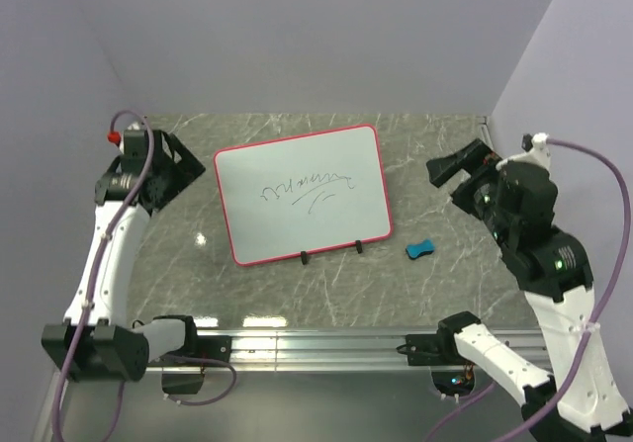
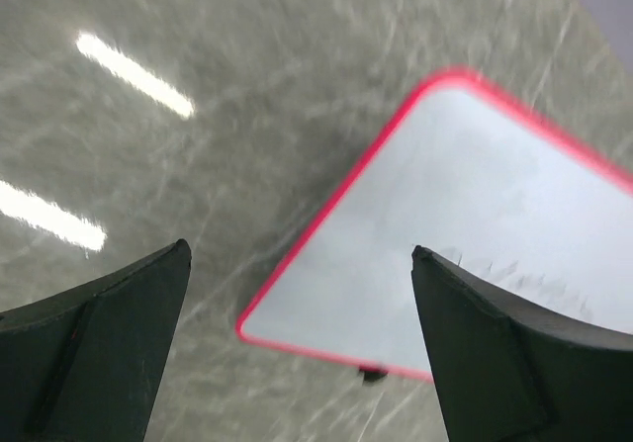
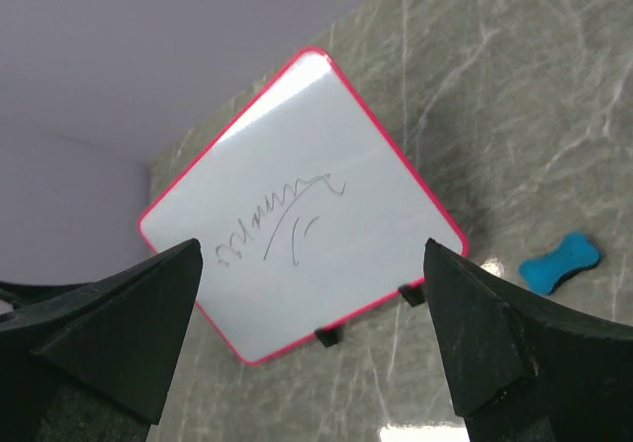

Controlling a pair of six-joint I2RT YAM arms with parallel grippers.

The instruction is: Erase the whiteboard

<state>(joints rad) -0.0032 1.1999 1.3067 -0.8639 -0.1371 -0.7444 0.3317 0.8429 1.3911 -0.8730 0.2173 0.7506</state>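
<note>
The whiteboard [image 1: 302, 192], white with a red-pink frame and two black feet on its near edge, lies flat mid-table with dark scribbled writing [image 1: 307, 187] on it. It also shows in the left wrist view [image 2: 475, 234] and the right wrist view [image 3: 297, 215]. A small blue eraser [image 1: 420, 249] lies right of the board's near right corner, seen in the right wrist view [image 3: 560, 263] too. My left gripper [image 1: 183, 170] is open and empty, left of the board. My right gripper [image 1: 453, 170] is open and empty, raised to the right of the board, behind the eraser.
The marble-patterned table [image 1: 326, 294] is walled by lilac panels at the back and both sides. A metal rail [image 1: 316, 343] carrying both arm bases runs along the near edge.
</note>
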